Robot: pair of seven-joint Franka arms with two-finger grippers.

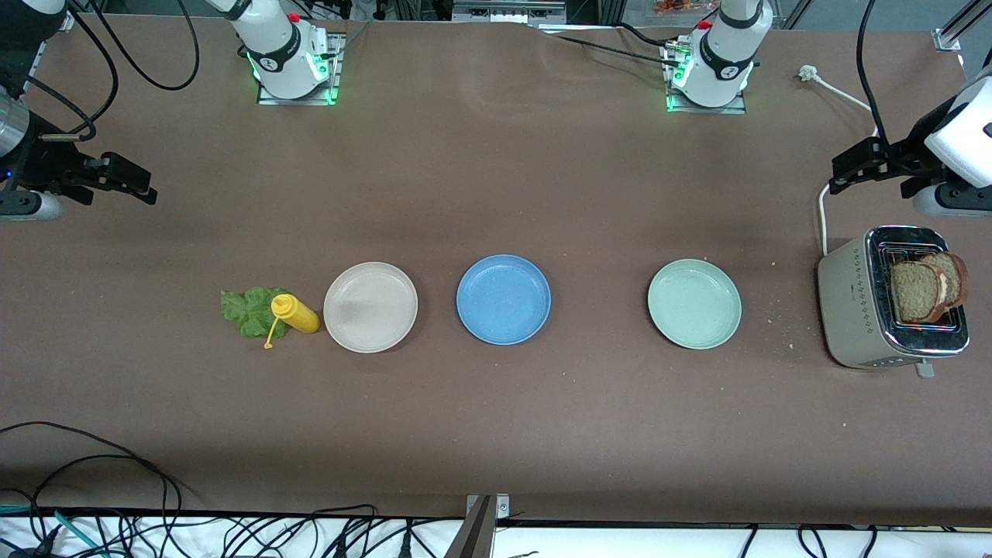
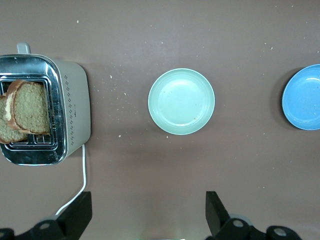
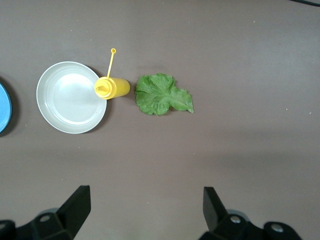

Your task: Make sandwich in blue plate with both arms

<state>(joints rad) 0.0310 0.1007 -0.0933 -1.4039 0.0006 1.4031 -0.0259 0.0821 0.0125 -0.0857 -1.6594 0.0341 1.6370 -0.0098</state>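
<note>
Centrally on the brown table sits the round medium-blue plastic plate (image 1: 503,299), bare, between the beige-white plate (image 1: 370,307) and the pale mint-green plate (image 1: 694,303). Two brown wholegrain bread slices (image 1: 927,288) stand in the silver toaster (image 1: 852,310) at the left arm's end; the ruffled green lettuce leaf (image 1: 246,310) lies beside a yellow squeeze bottle (image 1: 295,313) at the right arm's end. Both the left gripper (image 1: 859,167) and the right gripper (image 1: 124,180) hang well apart from the blue plate, fingers spread, holding nothing.
</note>
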